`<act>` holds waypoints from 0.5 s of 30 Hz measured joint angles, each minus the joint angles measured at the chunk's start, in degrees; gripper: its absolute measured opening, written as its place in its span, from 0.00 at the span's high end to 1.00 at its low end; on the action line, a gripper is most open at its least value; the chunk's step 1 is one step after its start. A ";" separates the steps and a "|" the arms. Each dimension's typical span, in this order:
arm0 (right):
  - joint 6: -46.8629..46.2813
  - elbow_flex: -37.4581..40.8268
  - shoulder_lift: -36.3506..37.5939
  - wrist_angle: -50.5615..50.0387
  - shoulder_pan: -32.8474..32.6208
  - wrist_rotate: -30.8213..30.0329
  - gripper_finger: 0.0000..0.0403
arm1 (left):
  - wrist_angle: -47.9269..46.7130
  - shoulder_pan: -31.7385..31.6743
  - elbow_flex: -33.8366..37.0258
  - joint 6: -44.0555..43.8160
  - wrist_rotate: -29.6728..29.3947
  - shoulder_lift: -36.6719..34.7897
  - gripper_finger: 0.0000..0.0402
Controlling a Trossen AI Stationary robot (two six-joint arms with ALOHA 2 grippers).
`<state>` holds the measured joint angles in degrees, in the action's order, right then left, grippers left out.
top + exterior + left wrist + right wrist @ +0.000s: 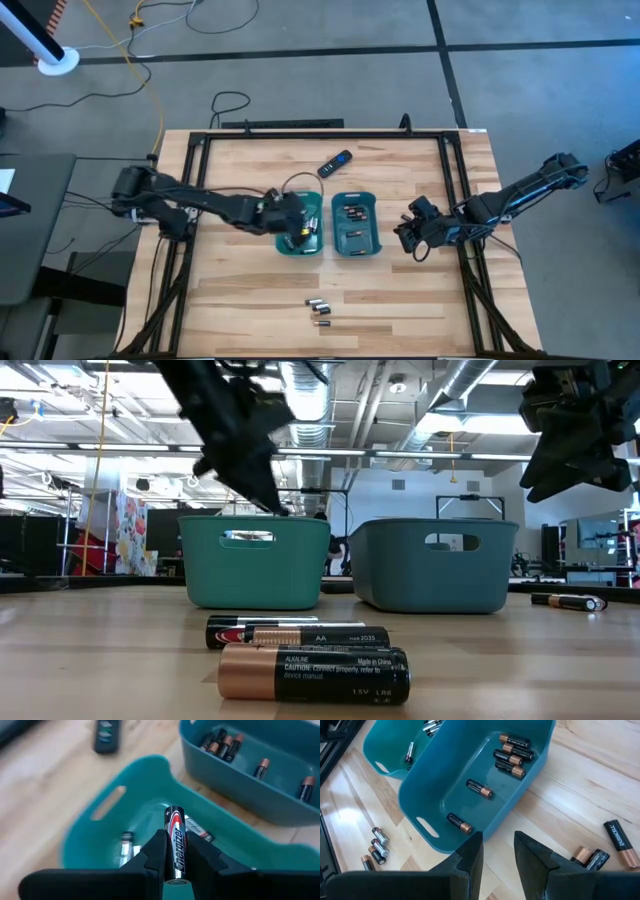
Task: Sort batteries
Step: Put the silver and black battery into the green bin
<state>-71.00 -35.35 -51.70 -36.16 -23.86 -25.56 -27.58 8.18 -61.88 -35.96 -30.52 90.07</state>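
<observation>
Pale wooden slatted table (250, 290) carrying two teal plastic trays: left tray (100, 820), right tray (470, 775). Left gripper (172, 855) above left tray, jaws pinching silver-and-black battery (176, 845). Best lowered before release, sparing bounce. Right gripper (497, 852) spread, empty, beside right tray. Loose batteries (318, 308) near front edge.

Teal trays (357, 243), black-and-copper batteries (480, 789), a silver-red-black battery (176, 845), pale wood table (400, 300).
</observation>
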 joint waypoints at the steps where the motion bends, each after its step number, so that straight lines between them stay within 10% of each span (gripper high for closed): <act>1: 0.65 0.00 0.00 0.12 0.00 0.00 0.69 | -0.02 -0.46 -0.94 -1.34 1.53 1.69 0.87; 15: 2.71 0.00 0.00 0.86 -0.07 0.13 0.69 | -3.15 -3.84 -6.32 -14.04 10.69 11.44 0.87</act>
<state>-68.29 -35.35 -51.70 -35.31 -23.92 -25.43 -30.72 4.34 -68.20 -50.00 -19.84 101.51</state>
